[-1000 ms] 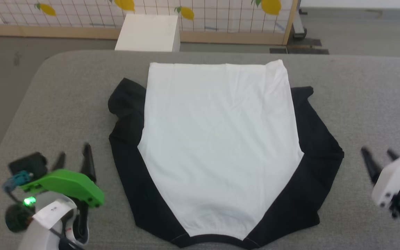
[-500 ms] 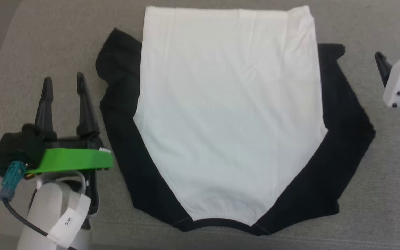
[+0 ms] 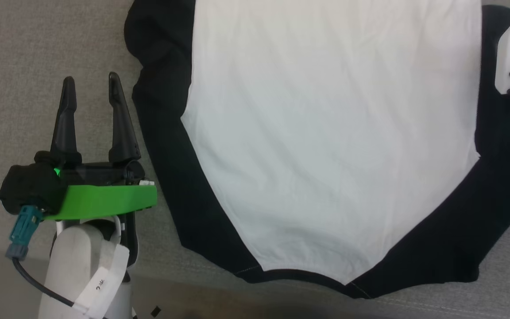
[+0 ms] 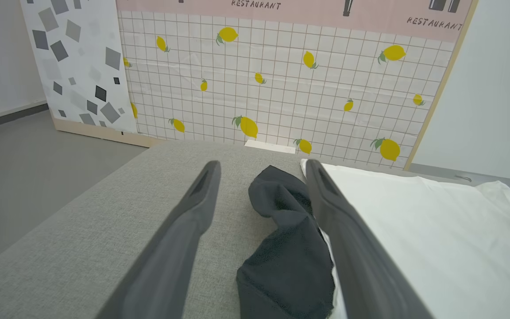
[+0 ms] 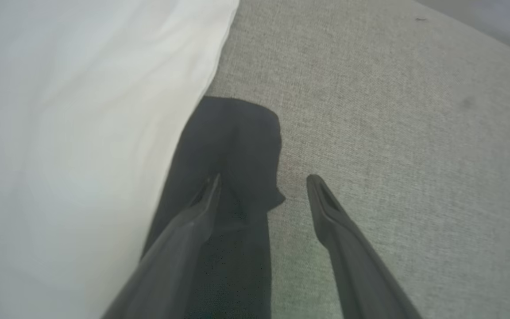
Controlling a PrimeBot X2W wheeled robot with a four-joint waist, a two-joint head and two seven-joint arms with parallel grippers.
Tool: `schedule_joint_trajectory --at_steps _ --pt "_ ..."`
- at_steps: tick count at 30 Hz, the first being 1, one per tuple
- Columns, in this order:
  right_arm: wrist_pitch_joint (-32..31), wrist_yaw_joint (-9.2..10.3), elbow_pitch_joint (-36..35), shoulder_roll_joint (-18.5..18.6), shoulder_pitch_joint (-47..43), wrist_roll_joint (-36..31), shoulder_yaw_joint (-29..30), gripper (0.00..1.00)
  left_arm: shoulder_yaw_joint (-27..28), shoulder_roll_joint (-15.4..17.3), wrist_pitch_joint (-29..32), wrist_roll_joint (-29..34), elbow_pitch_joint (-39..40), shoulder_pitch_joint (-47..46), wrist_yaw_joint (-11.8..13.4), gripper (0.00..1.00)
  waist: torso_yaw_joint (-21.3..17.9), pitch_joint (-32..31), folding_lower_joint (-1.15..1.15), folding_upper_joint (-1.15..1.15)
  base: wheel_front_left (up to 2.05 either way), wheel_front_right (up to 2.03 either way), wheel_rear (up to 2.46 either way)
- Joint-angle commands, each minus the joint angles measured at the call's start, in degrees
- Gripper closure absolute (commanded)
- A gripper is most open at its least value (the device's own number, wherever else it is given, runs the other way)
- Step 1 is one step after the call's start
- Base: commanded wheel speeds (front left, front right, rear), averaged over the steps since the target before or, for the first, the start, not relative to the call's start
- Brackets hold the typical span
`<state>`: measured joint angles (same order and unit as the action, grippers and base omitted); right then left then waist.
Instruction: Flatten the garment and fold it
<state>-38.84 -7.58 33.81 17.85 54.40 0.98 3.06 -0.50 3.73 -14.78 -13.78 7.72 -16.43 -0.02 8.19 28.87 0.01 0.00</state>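
Grey woven fabric covered the tabletop [image 3: 29, 66], and over it the left fingers [image 3: 121, 124] stood spread apart, released and grasping nothing. In the head view, just right of the right-hand finger lay the black left sleeve [image 3: 166, 141] of the raglan shirt [image 3: 326, 133]. In the left wrist view the sleeve's rumpled cuff end [image 4: 281, 199] showed between the two fingertips and a little beyond them. Farther off, behind the tabletop, stood a lemon-printed grid panel [image 4: 281, 88].

The shirt lay spread flat on the tabletop, its white body [image 3: 334, 88] smooth apart from faint creases. Its black-trimmed neckline [image 3: 299, 278] was at the near edge, behind the level of the left fingers' base. The black right sleeve [image 3: 494, 199] ran along the body's right side.

The right fingers [image 5: 343, 248] were also parted and empty. The left-hand one hung over the right sleeve and the right-hand one over bare tabletop. The sleeve's end reached just past the fingertips. Whether either finger touched the cloth could not be told.
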Motion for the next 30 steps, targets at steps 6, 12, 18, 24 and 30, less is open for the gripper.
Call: schedule_joint_trajectory --at_steps 6,12,18,24,30 --pt "1.16 0.09 3.75 -0.20 0.36 0.66 -1.84 0.00 0.93 -0.72 -0.21 1.67 0.66 -1.11 -0.87 0.00 1.84 2.11 -0.01 0.00 0.00 0.00 0.00" --pt "2.04 0.09 5.88 0.29 -0.27 2.83 0.55 1.00 1.54 -0.82 -0.21 1.48 -0.18 -0.10 -0.82 0.00 0.81 -0.67 -0.01 0.00 0.00 0.00 0.00" --pt "6.37 0.09 3.69 4.15 -1.93 6.70 4.32 1.00 2.21 -0.84 -0.21 0.94 -0.19 1.73 -0.66 0.00 -1.40 -6.98 -0.01 0.00 0.00 0.00 0.00" --pt "5.44 0.09 0.73 8.72 -8.49 7.80 6.14 1.00 3.50 -0.84 -0.21 1.15 -0.38 5.17 -0.67 0.00 -4.39 -13.85 -0.01 0.00 0.00 0.00 0.00" --pt "4.81 0.09 -6.51 10.57 -14.77 9.71 6.42 1.00 4.49 -0.85 -0.21 1.45 0.17 8.73 -0.31 0.00 -6.25 -18.68 -0.01 0.00 0.00 0.00 0.00"
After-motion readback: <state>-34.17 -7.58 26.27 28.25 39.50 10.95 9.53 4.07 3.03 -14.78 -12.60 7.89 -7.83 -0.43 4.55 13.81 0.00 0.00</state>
